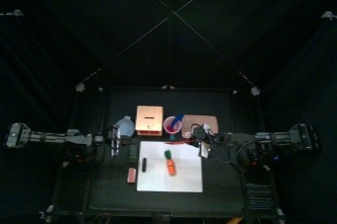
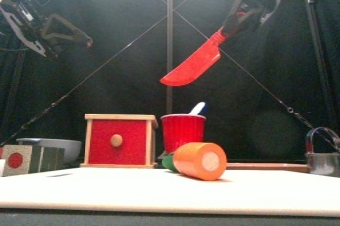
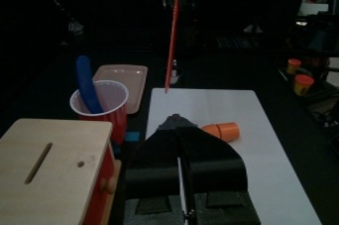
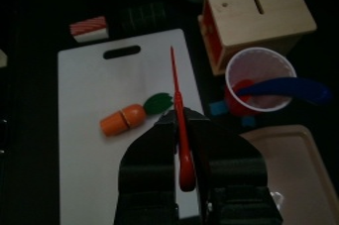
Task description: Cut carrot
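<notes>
The carrot (image 1: 172, 165) is a short orange stick with a green tip, lying on the white board (image 1: 188, 177). It appears again as the carrot (image 4: 123, 119) in the right wrist view and as the carrot (image 2: 201, 160) in the front view. My right gripper (image 4: 185, 156) is shut on a red knife (image 4: 176, 100), whose blade hangs in the air over the board, above the carrot's green end. From the front the knife (image 2: 196, 61) is well above the carrot. My left gripper (image 3: 181, 130) hovers high near the board's back left corner, slightly open and holding nothing.
Behind the board stand a wooden box with a slot (image 1: 150, 120), a red cup (image 1: 172, 124) holding a blue spoon (image 4: 294, 89), and a pinkish tray (image 1: 199, 124). A small reddish flat bar (image 1: 132, 175) lies left of the board. A grey container (image 2: 47, 153) sits back left.
</notes>
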Motion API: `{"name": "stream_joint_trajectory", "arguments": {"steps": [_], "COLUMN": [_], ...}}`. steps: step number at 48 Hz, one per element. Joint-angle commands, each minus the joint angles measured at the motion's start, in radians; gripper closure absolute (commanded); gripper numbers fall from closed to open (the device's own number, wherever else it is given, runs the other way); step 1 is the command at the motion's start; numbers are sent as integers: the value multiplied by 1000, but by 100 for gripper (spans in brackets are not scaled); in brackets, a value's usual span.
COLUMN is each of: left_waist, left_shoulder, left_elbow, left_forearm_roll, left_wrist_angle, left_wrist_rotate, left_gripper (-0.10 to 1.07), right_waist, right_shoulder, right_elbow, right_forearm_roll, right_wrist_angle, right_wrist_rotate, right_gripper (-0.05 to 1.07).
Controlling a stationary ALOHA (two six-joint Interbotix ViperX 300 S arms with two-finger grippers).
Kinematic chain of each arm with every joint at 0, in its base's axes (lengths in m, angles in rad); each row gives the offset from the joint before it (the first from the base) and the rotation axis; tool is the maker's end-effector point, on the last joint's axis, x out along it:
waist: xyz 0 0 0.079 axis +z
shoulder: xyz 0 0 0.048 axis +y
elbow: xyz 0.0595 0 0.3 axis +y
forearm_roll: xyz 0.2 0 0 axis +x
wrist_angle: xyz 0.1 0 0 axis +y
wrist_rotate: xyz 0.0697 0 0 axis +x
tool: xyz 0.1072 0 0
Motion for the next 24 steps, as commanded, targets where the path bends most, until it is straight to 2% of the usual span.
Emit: {"name": "stream_joint_trajectory", "arguments": {"steps": [1,7,12,24], "left_waist": [-28,-49,-55,-55], "left_shoulder": [80,219,348,592], "left_elbow": [-55,-109,-175,-348], "left_forearm_roll": [18,28,25,6], "left_wrist_angle": [-54,-115,-160,-183], "left_wrist_rotate": [0,-2,-2,-2], "left_gripper": [41,14,-3,-3], "right_waist": [2,2,6,11], "right_shoulder": [-25,-18,-9,12], "right_elbow": [41,72,77,84], "right_forearm_roll": [2,12,17,18], "right_wrist_angle": [-101,-158,-179,-198], "right_wrist_rotate": [14,14,14,12], "right_gripper": [66,66,66,66]}}
